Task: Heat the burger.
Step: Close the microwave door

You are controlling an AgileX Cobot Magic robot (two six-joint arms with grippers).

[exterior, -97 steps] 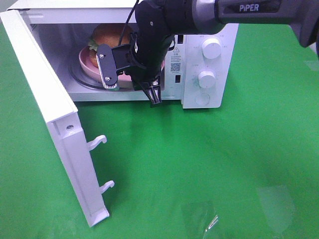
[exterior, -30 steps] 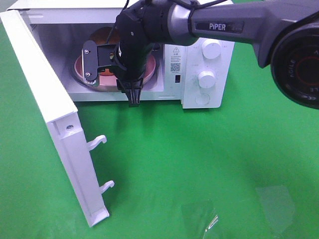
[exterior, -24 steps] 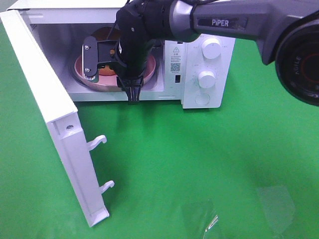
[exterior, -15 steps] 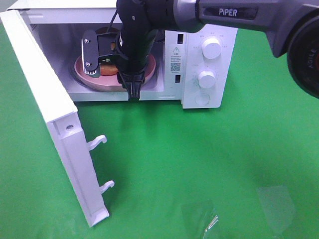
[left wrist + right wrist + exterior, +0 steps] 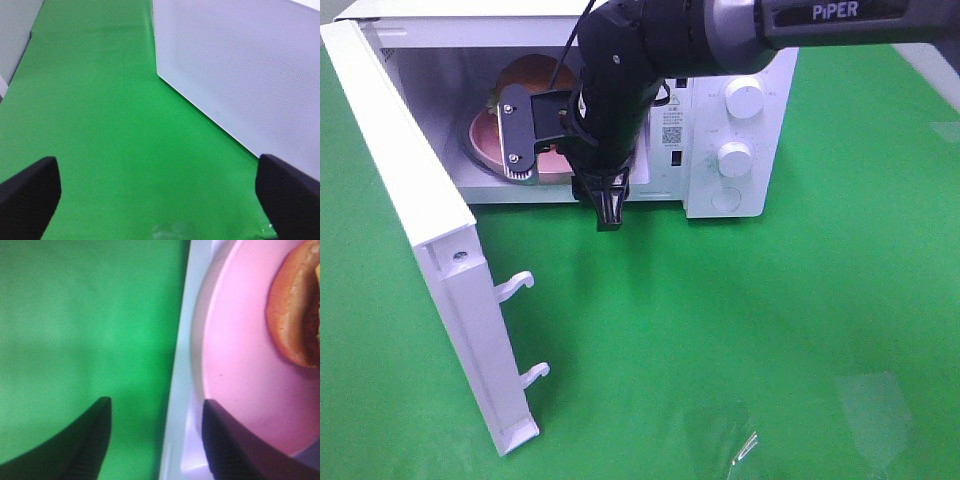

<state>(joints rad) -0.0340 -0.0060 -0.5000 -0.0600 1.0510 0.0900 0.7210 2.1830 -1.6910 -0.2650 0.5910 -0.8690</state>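
Broadly, tabletop: a flat green tabletop [image 5: 770, 330] lay under everything.
Microwave: a white box-shaped microwave oven [image 5: 760, 190] stood at the far edge of the tabletop, its cavity facing the camera.
Door: the white hinged microwave door [image 5: 420, 230] stood swung wide open on the left, with two white latch hooks [image 5: 515, 285] sticking out of its inner edge.
Right arm: a black and grey jointed robot arm [image 5: 650, 60] reached in from the upper right across the front of the open cavity.
Right claw: the right claw [image 5: 565, 175] hung at the cavity's front sill with its jaws released and nothing between them; one finger [image 5: 520, 140] lay over the near edge of the plate, and the other pointed down in front of the sill.
Left claw: the left claw [image 5: 160, 195] was spread wide over bare green tabletop, grasping nothing, beside a white finely perforated panel [image 5: 240, 65].
Plate: a round pink plate [image 5: 480, 130] sat on the cavity floor, partly hidden by the arm.
Burger: the golden-brown bun burger [image 5: 525, 75] rested on the pink plate inside the microwave, toward the back, clear of both claws.
Knobs: two round white knobs [image 5: 745, 98] sat one above the other on the right-hand control panel.
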